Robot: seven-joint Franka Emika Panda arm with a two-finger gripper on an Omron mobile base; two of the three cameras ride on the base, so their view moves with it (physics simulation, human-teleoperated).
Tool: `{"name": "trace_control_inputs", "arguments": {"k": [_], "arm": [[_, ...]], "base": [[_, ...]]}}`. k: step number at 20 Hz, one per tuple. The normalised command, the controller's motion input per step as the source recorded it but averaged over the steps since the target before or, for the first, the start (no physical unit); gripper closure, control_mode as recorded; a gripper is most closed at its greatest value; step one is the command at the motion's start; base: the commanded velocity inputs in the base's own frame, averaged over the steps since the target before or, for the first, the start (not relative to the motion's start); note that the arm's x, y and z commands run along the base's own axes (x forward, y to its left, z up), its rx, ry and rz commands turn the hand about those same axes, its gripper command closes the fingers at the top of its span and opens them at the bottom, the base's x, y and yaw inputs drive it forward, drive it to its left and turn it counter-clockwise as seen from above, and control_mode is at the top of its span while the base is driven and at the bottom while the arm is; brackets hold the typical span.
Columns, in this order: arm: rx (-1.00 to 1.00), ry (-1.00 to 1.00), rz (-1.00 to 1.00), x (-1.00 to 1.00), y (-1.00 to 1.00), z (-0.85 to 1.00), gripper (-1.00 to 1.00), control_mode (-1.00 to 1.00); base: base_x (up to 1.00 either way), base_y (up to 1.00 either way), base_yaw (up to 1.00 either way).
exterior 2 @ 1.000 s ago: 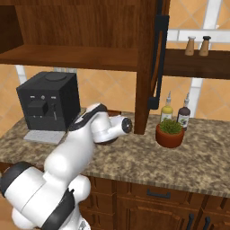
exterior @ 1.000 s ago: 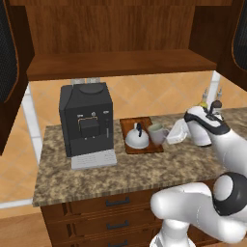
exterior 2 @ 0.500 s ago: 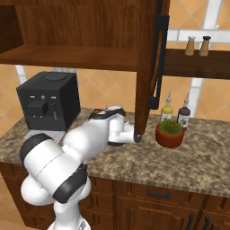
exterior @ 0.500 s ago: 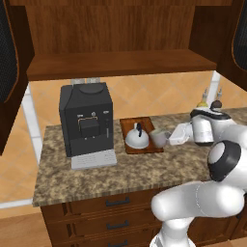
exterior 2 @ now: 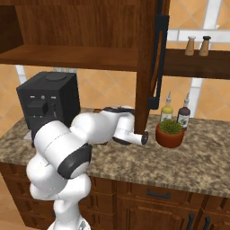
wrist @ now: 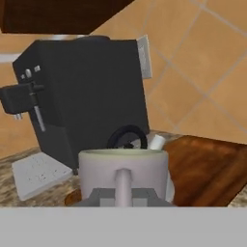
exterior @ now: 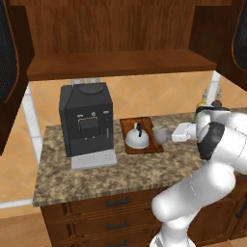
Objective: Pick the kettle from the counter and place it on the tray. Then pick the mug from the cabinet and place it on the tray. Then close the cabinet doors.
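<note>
The silver-white kettle with its black handle stands on the left half of the reddish-brown tray. My gripper is shut on the handle of the pale mug, which sits upright at the tray's right edge; whether it rests on the board I cannot tell. The hand view has the mug close up, its handle between my gripper tips, with the kettle behind and the tray to the right. The cabinet shelf is bare, and both cabinet doors stand open.
A big black coffee machine stands on the granite counter left of the tray. A potted plant and two bottles stand at the counter's right end. Two shakers sit on a side shelf.
My arm has swung left along the counter, with the mug already at the tray's right edge beside the kettle. The grip has stayed shut.
</note>
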Motion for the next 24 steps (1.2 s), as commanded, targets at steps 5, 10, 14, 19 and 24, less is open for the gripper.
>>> {"name": "trace_control_inputs", "arguments": {"k": [5, 10, 14, 19, 24], "arm": [[0.14, 0.00, 0.00, 0.33, 0.00, -0.22, 1.00, -1.00], [0.05, -0.01, 0.00, 0.36, 0.00, -0.36, 1.00, -1.00], [0.00, -0.07, 0.00, 0.34, 0.00, -0.35, 1.00, -1.00], [0.00, -0.08, 0.00, 0.30, 0.00, -0.36, 1.00, -1.00], [0.00, -0.01, 0.00, 0.23, 0.03, -0.16, 1.00, -1.00]], "base": [[0.00, 0.00, 0.00], [0.00, 0.00, 0.00], [0.00, 0.00, 0.00], [0.00, 0.00, 0.00], [0.00, 0.00, 0.00]]}}
